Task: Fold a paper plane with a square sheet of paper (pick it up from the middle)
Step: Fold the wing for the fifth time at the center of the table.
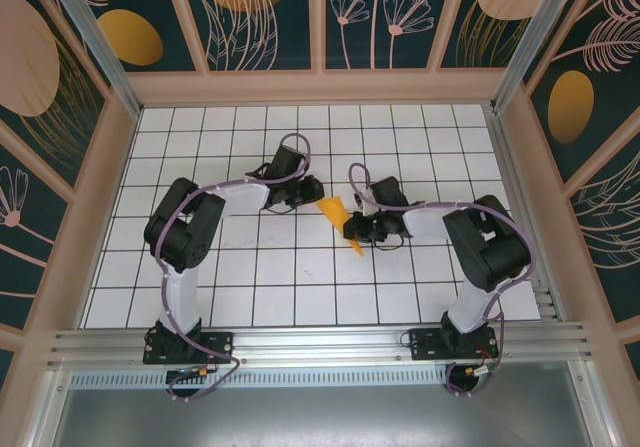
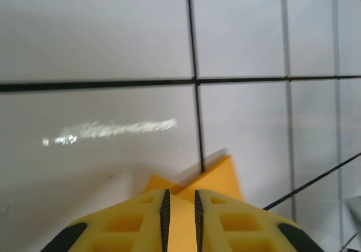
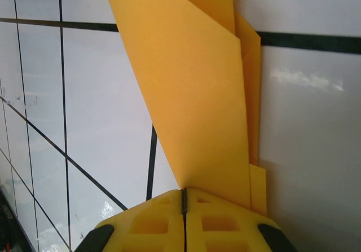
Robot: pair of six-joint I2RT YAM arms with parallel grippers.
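The square sheet of paper [image 1: 335, 210] is folded into a smaller orange, layered shape, held off the white grid table between the two grippers. I cannot tell if its form is that of the paper plane. My right gripper [image 1: 358, 230] is shut on its right edge, short of the near pointed end. In the right wrist view the folded paper [image 3: 192, 94] rises from the closed seam of that gripper [image 3: 184, 191]. My left gripper [image 1: 312, 195] is at the paper's far left end. In the left wrist view its jaws [image 2: 180, 193] stand slightly apart, with the orange paper [image 2: 220, 176] showing in the gap and beyond it.
The table [image 1: 300, 287] is a white tiled grid with black lines, enclosed by wooden-framed patterned walls [image 1: 100, 167] on three sides. A metal rail [image 1: 320, 342] with both arm bases runs along the near edge. Open tiles surround the grippers.
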